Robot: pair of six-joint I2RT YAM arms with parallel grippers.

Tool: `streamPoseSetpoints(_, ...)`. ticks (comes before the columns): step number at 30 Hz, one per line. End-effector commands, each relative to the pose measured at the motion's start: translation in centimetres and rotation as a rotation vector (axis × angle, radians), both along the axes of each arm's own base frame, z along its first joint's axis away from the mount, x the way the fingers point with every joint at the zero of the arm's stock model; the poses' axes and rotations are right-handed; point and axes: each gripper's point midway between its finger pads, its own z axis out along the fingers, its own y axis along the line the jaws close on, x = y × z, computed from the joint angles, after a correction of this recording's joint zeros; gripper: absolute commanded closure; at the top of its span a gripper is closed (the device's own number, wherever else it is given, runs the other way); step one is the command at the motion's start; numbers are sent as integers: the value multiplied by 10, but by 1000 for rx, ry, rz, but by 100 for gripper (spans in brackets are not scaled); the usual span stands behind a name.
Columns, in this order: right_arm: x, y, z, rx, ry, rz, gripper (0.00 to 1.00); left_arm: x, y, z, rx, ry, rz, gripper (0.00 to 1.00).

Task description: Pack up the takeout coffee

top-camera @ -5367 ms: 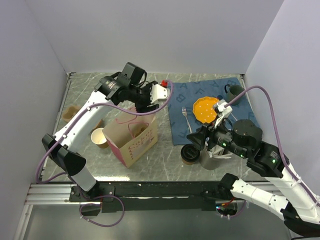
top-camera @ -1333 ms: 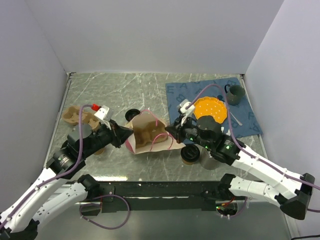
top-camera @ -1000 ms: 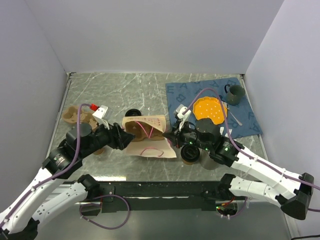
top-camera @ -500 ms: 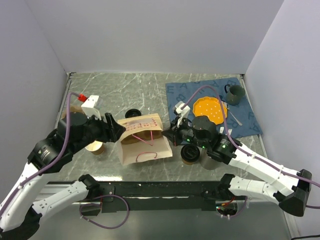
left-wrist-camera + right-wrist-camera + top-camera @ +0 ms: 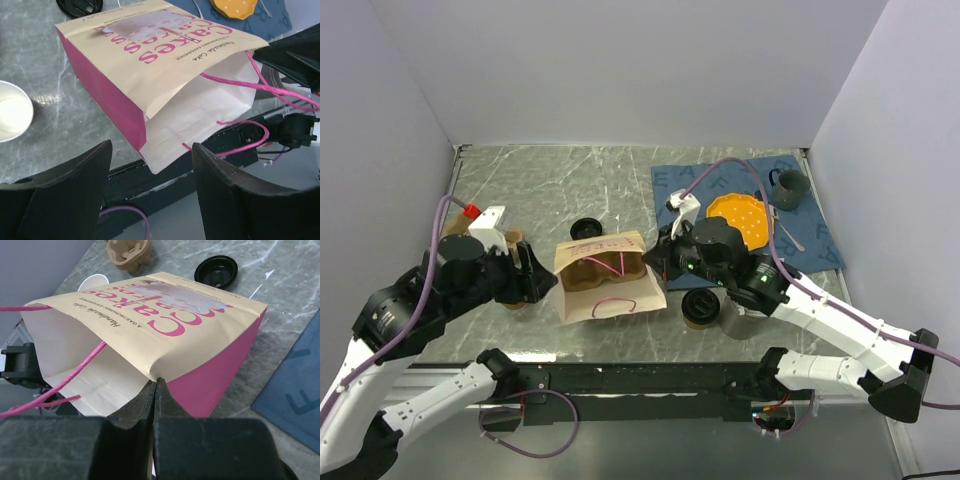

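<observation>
The takeout coffee [image 5: 700, 306], a short brown cup under a black lid, stands just right of the paper bag [image 5: 607, 283]. The bag is cream with pink sides and pink cord handles. It lies tipped with its mouth toward the near edge. My right gripper [image 5: 654, 263] is shut on the bag's upper mouth edge [image 5: 156, 382], holding the mouth apart. My left gripper [image 5: 545, 283] is open at the bag's left side. In the left wrist view the left gripper [image 5: 151, 150] has the bag [image 5: 150, 65] just beyond its fingertips and holds nothing.
A loose black lid [image 5: 585, 228] lies behind the bag. An open cup with a cream inside [image 5: 12, 112] and a pulp cup carrier [image 5: 129, 250] sit to the left. A grey metal cup [image 5: 736, 322] stands beside the coffee. On the blue mat [image 5: 820, 245] are an orange plate [image 5: 740, 215] and a dark mug [image 5: 788, 188].
My left arm has drawn back to the left, off the bag. The right gripper has closed on the rim, and the bag's mouth has swung round toward the near edge.
</observation>
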Motion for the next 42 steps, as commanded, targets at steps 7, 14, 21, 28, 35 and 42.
streamPoseSetpoints(7, 7, -3, 13, -22, 21, -57, 100, -7, -13, -7, -68, 56, -26, 30)
streamPoseSetpoints(14, 14, -9, 4, -77, 94, -118, 100, -2, -8, -20, -13, 88, 14, 33)
streamPoseSetpoints(21, 23, -12, 13, -87, 179, -145, 100, 18, 0, 3, 12, 20, 96, 32)
streamPoseSetpoints(28, 40, -4, 31, -95, 148, -132, 62, 49, 14, 30, 155, -104, 148, 28)
streamPoseSetpoints(35, 56, 0, 44, -125, 139, -130, 54, 84, -10, 47, 224, -234, 52, 27)
streamPoseSetpoints(42, 72, 2, 42, -166, 113, -87, 57, 111, -40, 34, 356, -268, -136, 23)
